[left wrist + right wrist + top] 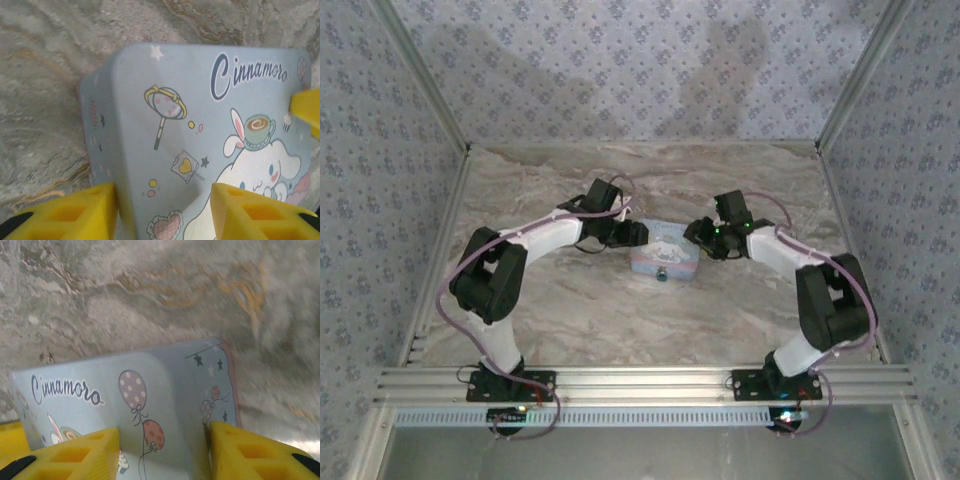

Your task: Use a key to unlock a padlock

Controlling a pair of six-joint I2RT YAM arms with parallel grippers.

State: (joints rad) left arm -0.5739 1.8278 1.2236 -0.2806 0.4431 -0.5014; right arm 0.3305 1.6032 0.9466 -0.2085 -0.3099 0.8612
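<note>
Pastel tin [665, 258] sits between your left tool [162, 200] and right tool [164, 437], both half open at its ends, so an uneven squeeze could skid it, swinging the padlock [662, 272] midway between them away.

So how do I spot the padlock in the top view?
Find the pastel cartoon tin in the middle of the marble table. The padlock is the tiny dark, bluish speck on its near side, far smaller than the tin.
</note>
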